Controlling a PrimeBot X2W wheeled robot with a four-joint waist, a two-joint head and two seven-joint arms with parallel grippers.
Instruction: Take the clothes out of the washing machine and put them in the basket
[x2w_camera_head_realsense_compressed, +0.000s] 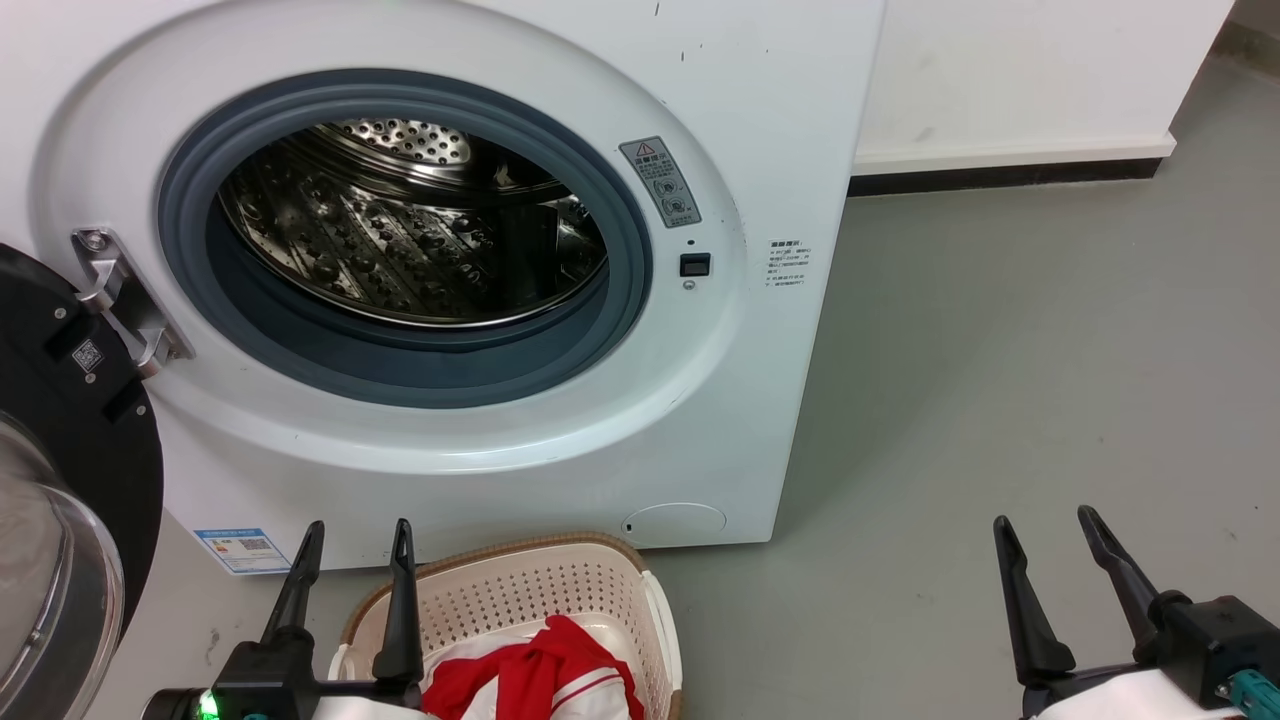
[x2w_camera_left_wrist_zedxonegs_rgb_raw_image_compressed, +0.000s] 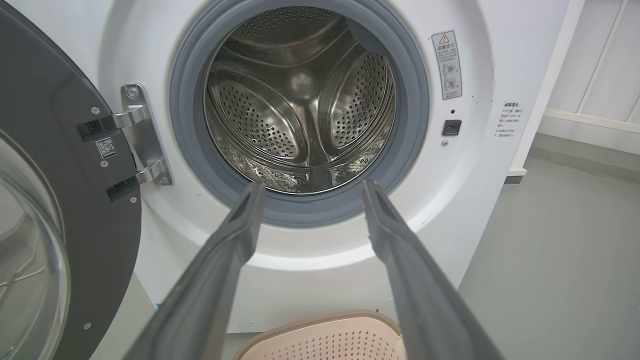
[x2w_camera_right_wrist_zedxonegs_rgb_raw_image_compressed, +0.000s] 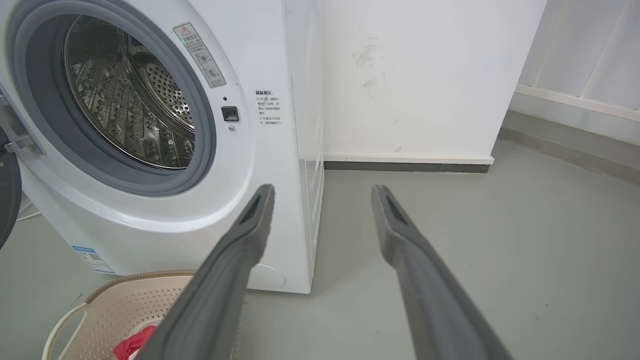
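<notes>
Clothes (x2w_camera_head_realsense_compressed: 545, 672) are in neither tool: the left tool (x2w_camera_head_realsense_compressed: 359, 525) hangs with fingers apart and empty by the left rim of the basket (x2w_camera_head_realsense_compressed: 520, 590), and the right tool (x2w_camera_head_realsense_compressed: 1043, 516) is likewise spread and empty over the floor (x2w_camera_head_realsense_compressed: 1000, 350) well to the right. They lie as a red-and-white heap in the basket before the washer (x2w_camera_head_realsense_compressed: 760, 400), whose drum (x2w_camera_head_realsense_compressed: 400, 240) looks empty. Soft, light and floppy, they would best be pinched at a raised fold, though sleeves may trail.

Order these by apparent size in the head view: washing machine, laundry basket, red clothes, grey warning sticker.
washing machine
laundry basket
red clothes
grey warning sticker
The frame edge cuts the basket and clothes, so only their visible parts count.
</notes>
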